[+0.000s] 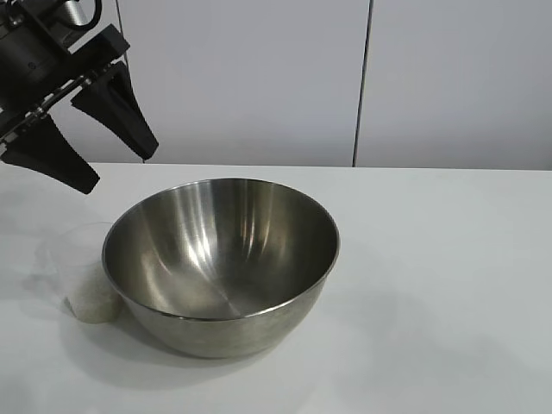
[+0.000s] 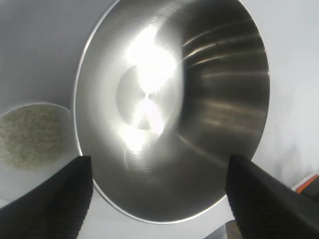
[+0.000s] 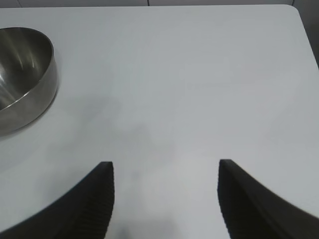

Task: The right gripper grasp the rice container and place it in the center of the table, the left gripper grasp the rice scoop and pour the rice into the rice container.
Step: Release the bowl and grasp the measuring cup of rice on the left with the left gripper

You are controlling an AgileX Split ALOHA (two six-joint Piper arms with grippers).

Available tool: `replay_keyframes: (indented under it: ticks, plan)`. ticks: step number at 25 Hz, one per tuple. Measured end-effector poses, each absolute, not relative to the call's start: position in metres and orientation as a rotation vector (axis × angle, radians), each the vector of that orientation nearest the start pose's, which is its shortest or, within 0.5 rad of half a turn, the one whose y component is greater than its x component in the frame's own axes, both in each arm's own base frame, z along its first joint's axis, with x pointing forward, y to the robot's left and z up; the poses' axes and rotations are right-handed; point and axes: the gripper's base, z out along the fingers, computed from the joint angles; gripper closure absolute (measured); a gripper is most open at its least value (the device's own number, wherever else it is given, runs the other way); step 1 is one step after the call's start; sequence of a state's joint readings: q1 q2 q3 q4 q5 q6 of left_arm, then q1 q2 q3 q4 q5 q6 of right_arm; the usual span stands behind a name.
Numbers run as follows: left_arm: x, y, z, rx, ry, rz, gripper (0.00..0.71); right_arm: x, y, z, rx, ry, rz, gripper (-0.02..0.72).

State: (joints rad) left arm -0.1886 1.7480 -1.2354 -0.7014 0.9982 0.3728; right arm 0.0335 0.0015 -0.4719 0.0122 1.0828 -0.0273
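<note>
Bowl (image 1: 221, 263) and cup (image 1: 84, 276) are seen on a white table (image 1: 448, 285) backed by pale wall panels (image 1: 250, 78).

The left gripper (image 1: 86, 142) is held wide apart in the air, above and beyond the cup, which stands touching the bowl's left side. Rice (image 2: 31, 135) in the cup is shown from above only by the left wrist view. The right gripper (image 3: 164, 199), also spread wide over bare table right of the bowl, is seen only in its own wrist view.

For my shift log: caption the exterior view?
Open left gripper above clear plastic rice cup beside empty shiny steel bowl.
</note>
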Motion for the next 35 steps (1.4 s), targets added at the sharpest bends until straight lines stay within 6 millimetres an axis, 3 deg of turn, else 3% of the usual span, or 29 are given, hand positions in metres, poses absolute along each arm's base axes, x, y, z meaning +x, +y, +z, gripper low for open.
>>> replay_keyframes:
  ticks: [15, 21, 26, 30, 35]
  plan:
    - [0.337, -0.112, 0.238, 0.252, 2.752, -0.833, 0.172, -0.003, 0.001, 0.268, -0.064, 2.095, 0.020, 0.282]
    - [0.351, -0.108, 0.242, 0.332, 2.579, -0.695, 0.172, -0.003, 0.001, 0.268, -0.064, 2.094, 0.021, 0.282]
    - [0.360, -0.096, 0.282, 0.303, 2.280, -0.489, 0.172, -0.003, 0.001, 0.268, -0.064, 2.094, 0.022, 0.282]
    - [0.348, -0.085, 0.326, 0.331, 2.085, -0.330, 0.172, -0.003, 0.001, 0.268, -0.063, 2.094, 0.022, 0.282]
    - [0.330, -0.073, 0.359, 0.421, 1.965, -0.135, 0.196, -0.003, 0.001, 0.268, -0.063, 2.094, 0.022, 0.282]
